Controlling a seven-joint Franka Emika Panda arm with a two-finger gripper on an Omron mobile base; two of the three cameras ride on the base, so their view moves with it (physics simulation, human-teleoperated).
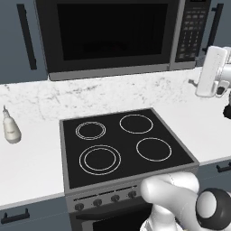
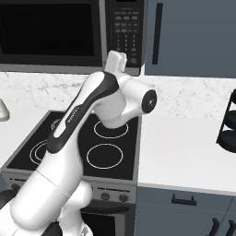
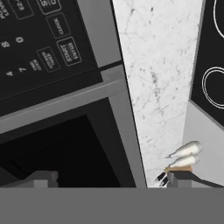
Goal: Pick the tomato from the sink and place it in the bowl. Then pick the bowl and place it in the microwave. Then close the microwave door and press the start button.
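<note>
White marble-patterned counter [image 1: 36, 158] runs either side of a black four-ring cooktop [image 1: 124, 144], with a small pale bottle [image 1: 11, 128] standing on the left stretch and the microwave [image 1: 122, 36] built in above against the far wall, its dark-glass microwave door [image 1: 110, 34] shut flush and the black button panel [image 1: 193, 29] at its right end. Raised at the right of the cooktop, the arm holds the gripper [image 3: 107, 179] just in front of the panel's lower corner, the start key [image 3: 70, 51] in the hand view. Two dark fingertips [image 3: 41, 178] stand well apart with nothing between them.
</note>
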